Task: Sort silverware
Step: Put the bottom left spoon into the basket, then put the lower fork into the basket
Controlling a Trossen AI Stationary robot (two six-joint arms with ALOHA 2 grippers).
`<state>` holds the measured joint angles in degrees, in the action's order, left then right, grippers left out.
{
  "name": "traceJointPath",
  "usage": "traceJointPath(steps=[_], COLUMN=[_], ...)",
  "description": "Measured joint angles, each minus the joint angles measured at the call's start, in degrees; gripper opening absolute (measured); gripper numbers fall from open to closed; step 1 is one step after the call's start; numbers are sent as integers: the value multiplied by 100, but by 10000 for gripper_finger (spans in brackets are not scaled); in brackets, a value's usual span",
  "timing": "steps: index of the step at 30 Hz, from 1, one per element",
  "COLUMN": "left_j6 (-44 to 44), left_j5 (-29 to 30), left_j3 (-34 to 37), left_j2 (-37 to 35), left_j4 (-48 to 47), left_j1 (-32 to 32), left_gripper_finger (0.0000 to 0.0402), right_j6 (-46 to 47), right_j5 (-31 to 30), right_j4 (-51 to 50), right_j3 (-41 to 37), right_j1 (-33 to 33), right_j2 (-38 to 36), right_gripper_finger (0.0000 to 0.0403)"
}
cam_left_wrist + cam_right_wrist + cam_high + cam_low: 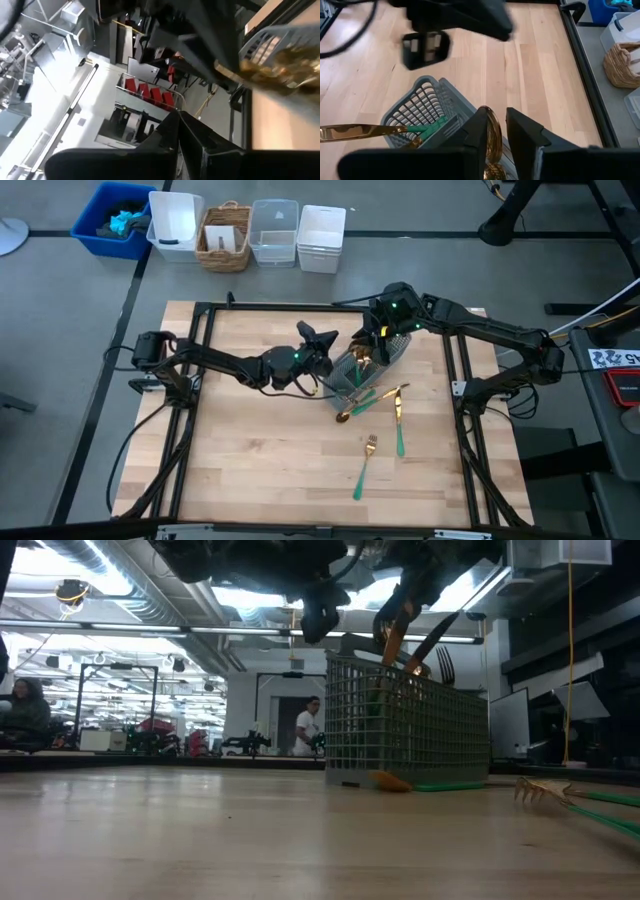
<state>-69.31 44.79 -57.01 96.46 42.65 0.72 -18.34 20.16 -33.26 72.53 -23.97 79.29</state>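
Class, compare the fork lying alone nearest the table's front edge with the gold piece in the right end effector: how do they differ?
The fork lies flat on the table, free, its teal handle showing. The gold piece is pinched in the right end effector over the wire-mesh caddy, handle hidden. Both have shiny gold heads.

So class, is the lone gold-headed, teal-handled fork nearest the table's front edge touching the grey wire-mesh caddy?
Apart. The high view shows bare wood between the fork and the caddy.
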Motion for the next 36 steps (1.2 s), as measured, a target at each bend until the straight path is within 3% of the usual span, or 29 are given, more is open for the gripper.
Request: traceJointPath(steps=[10, 17, 20, 27, 30, 36], left_j6=[877, 2598, 3616, 5689, 6340, 6952], left_j5=[1328, 1337, 695, -2099, -2558, -2841], left_j3=[0, 0, 0, 6, 10, 42], left_j2=[-319, -397, -397, -389, -311, -33], left_j4=[-66, -1160, -1917, -2961, -3027, -3065], left_j1=[623, 1039, 1206, 1239, 1153, 1042], left_gripper_finger=[4, 4, 4, 4, 4, 4], right_j6=[4, 59, 174, 161, 189, 602], right_j5=[-15, -220, -478, -859, -815, -219], right_j4=[-196, -603, -606, -1096, -1590, -2560], right_j3=[0, 0, 0, 529, 982, 1655], right_j1=[-2, -2, -2, -2, -2, 309], right_j2=[0, 0, 0, 0, 0, -4], right_gripper_finger=[76, 76, 76, 76, 76, 76])
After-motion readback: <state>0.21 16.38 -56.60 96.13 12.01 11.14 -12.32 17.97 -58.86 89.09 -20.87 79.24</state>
